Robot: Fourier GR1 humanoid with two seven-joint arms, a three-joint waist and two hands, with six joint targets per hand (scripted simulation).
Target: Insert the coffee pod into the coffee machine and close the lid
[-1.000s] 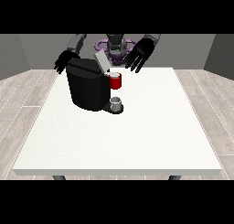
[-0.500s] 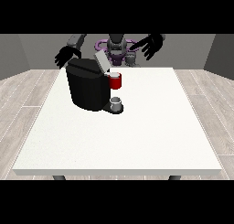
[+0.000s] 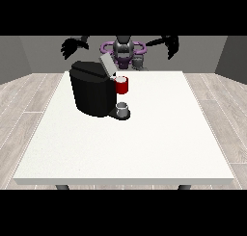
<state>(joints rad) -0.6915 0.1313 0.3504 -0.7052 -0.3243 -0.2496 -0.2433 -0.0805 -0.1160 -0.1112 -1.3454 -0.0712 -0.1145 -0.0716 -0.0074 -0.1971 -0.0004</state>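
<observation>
The task looks unfinished: the lid [image 3: 106, 64] of the machine [image 3: 94, 90] stands tilted up, so closing is left. Near the camera, the white matte counter [image 3: 144, 143] is flat. On the machine's base sits a small grey thing [image 3: 123, 108]; I cannot tell if it is the pod. Far behind, both hands [image 3: 73, 46] [image 3: 170, 45] hang raised over the back edge, fingers spread, holding nothing.
</observation>
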